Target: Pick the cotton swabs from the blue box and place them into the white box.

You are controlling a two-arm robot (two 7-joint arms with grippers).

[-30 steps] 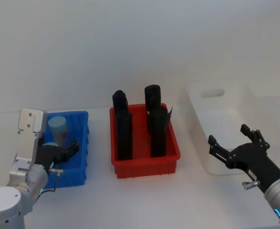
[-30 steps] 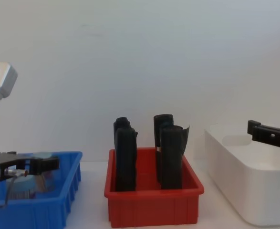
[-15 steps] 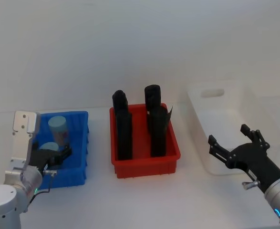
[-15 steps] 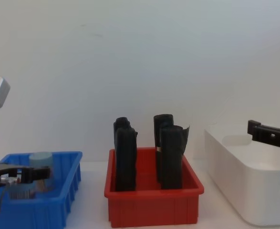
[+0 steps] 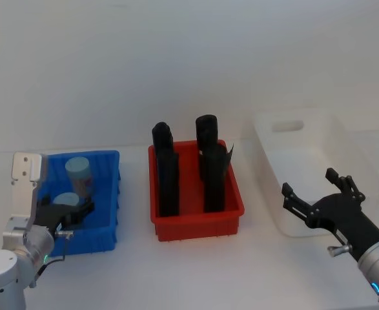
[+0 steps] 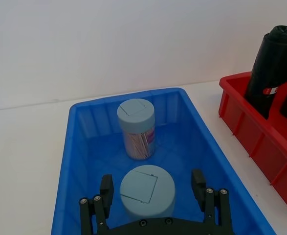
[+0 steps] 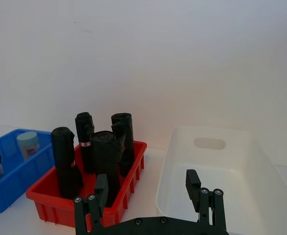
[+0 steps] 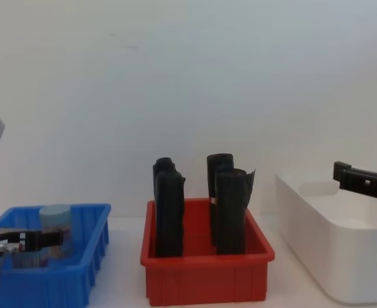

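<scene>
Two cotton swabs tubs stand in the blue box [image 6: 75,147]. The far tub [image 6: 136,129] is upright near the back wall, also in the head view [image 5: 79,174]. The near tub [image 6: 147,191] shows its pale lid between the fingers of my left gripper [image 6: 152,186], which is open with a small gap on each side of the lid. In the head view the left gripper [image 5: 75,214] sits low inside the blue box [image 5: 115,194]. My right gripper [image 5: 308,182] hovers open and empty at the near edge of the white box [image 5: 266,181].
A red bin [image 5: 195,223] holding several tall black rolls [image 5: 166,174] stands between the blue box and the white box. The white box [image 7: 260,196] looks empty inside. Bare white table lies in front of all three bins.
My left gripper has moved to the left and sunk lower in the blue box, uncovering the near tub's lid and ending astride it. The right arm has not moved.
</scene>
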